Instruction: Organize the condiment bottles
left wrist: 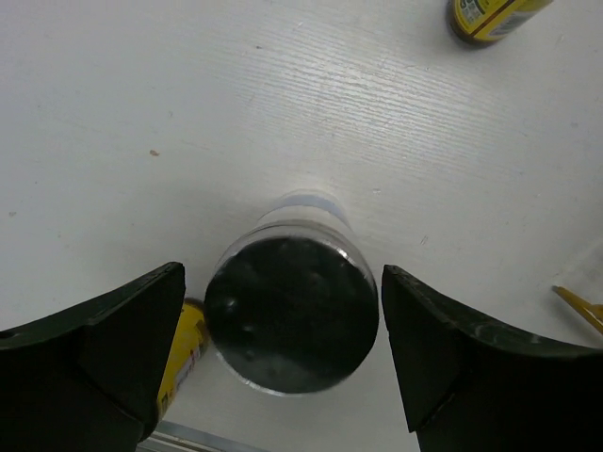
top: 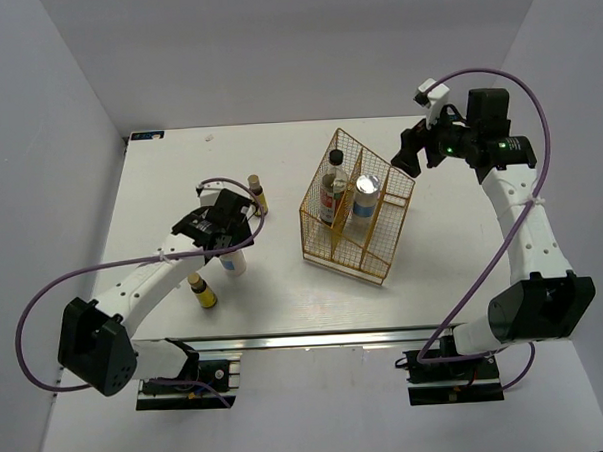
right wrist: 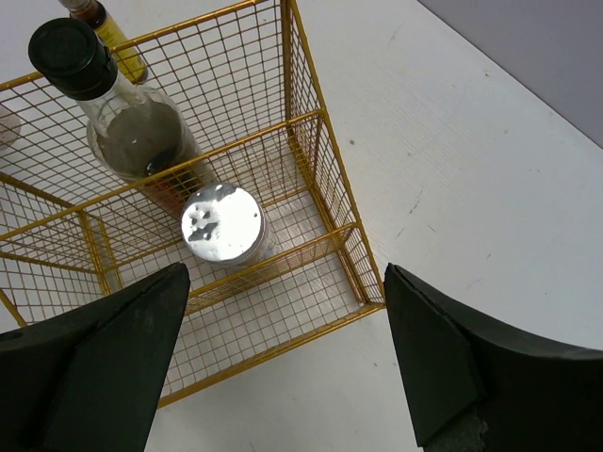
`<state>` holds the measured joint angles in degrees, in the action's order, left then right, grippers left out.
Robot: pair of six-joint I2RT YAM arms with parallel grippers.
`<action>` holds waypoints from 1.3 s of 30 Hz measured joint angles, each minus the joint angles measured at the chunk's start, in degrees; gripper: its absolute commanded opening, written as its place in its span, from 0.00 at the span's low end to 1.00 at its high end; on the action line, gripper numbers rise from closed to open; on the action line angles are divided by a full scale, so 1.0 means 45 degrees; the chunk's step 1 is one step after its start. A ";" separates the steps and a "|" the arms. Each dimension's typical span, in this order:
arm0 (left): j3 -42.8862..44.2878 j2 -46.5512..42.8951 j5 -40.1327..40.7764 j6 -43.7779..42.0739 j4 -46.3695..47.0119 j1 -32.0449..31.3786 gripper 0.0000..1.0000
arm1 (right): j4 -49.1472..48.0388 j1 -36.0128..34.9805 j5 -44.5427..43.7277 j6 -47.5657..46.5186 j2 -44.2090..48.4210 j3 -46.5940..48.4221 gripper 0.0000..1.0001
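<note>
No writing can be read anywhere. The white bottle [left wrist: 292,315] between the left gripper's [left wrist: 281,282] fingers shows only a pale blue band below its lid, which sits in shadow and looks dark. The amber bottle [left wrist: 490,14] well ahead of the jaws, to their right, has a yellow label with dark print too cropped to make out. A second amber bottle [left wrist: 184,353] lies partly hidden behind the left finger [left wrist: 104,348]. The left jaws stand wide open around the white bottle, which is upright on the table [left wrist: 141,113]. There is a sliver of gap on the left side, and contact on the right side cannot be told.

The right gripper [right wrist: 285,278] is wide open and holds nothing. It hangs above the basket's [right wrist: 325,169] near corner. Ahead of its jaws, inside the basket, a second white bottle [right wrist: 223,224] shows its silver lid. Just beyond it, in the next compartment, stands the tall bottle [right wrist: 141,132] with a black cap and a reddish, unreadable label.
</note>
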<state>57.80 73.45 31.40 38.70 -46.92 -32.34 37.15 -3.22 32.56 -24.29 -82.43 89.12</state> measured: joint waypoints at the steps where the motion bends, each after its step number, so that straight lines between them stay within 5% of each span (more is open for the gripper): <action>1: 0.0000 0.0180 -0.0102 -0.0102 0.0204 0.0068 0.92 | 0.0000 0.0000 0.0010 0.0029 0.0024 0.0000 0.89; 4: 0.0000 0.0597 -0.0364 -0.0364 0.0656 0.0087 0.81 | 0.0005 0.0005 0.0024 0.0083 0.0102 0.0000 0.89; 12: 0.0000 0.0622 -0.0787 -0.0665 0.0991 0.0087 0.10 | 0.0005 0.0087 0.0068 0.0287 0.0393 -0.0019 0.88; 14: 0.0000 0.0505 -0.0937 -0.0763 0.0874 0.0087 0.00 | 0.0005 0.0117 0.0092 0.0335 0.0495 -0.0019 0.86; 18: 0.0180 -0.0325 -0.1598 -0.1253 0.0209 0.0087 0.00 | 0.0010 0.0146 0.0121 0.0432 0.0670 -0.0019 0.67; 19: 0.0262 -0.0738 -0.1880 -0.1438 0.0053 0.0087 0.00 | 0.0005 0.0146 0.0136 0.0471 0.0704 -0.0019 0.47; 22: 0.0748 -0.2331 -0.2691 -0.1928 -0.0418 0.0087 0.00 | -0.0005 0.0155 0.0199 0.0665 0.0748 -0.0019 0.07; 23: 0.1088 -0.2832 -0.2968 -0.2074 -0.0617 0.0087 0.00 | -0.0019 0.0165 0.0219 0.0758 0.0748 -0.0019 0.01; 31: 0.3842 -0.4629 -0.6062 -0.2997 -0.0855 0.0087 0.00 | -0.0141 0.0214 0.0238 0.1307 0.0748 -0.0019 0.00; 39: 0.7888 -0.1496 -0.9078 -0.3337 -0.0374 -0.0170 0.00 | -0.0267 0.0223 0.0155 0.1409 0.0738 -0.0024 0.00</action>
<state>93.30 66.72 -9.45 23.68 -48.60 -33.10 35.94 -2.22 33.26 -17.96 -79.11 89.01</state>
